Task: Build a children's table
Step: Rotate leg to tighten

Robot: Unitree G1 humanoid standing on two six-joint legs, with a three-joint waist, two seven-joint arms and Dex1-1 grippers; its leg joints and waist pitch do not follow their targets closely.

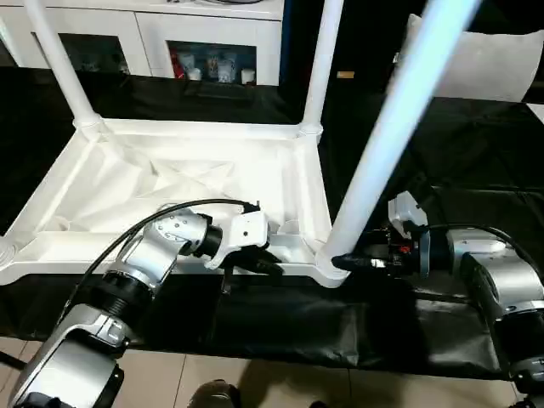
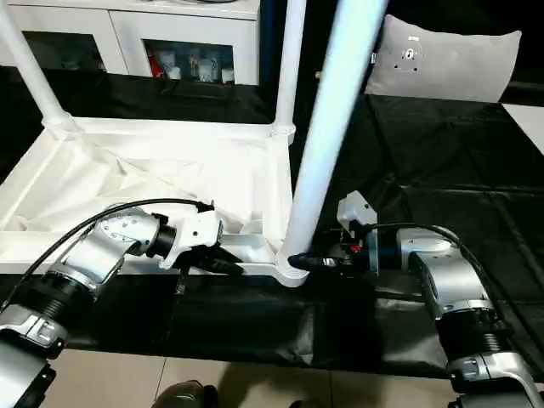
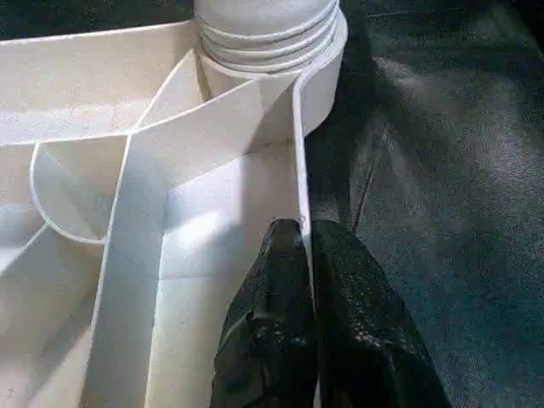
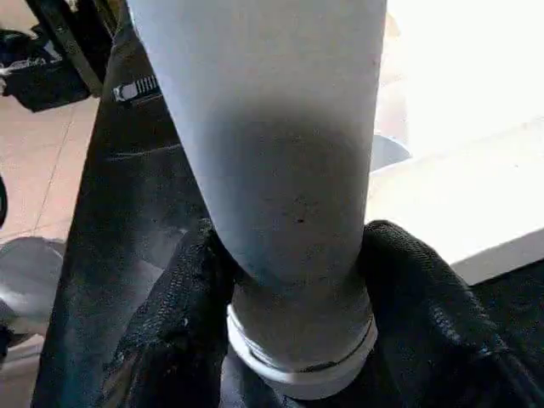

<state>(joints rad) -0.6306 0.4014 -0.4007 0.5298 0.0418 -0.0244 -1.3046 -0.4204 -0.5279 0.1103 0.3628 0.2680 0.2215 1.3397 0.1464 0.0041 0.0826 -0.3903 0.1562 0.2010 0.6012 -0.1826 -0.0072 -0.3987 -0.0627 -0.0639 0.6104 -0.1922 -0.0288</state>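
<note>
white plastic table top, ribbed underside | long white tubular legs, nearest one tinted pale blue | plain black cloth table cover | silver metal forearms with black cables | black-fingered grippers | grey cushion | white cabinet, dark glass doors | beige tile floor

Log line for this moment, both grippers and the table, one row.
table top upside down, three legs up | left gripper shut on near rim | right gripper around near-right leg base at socket | seating not confirmed
</note>
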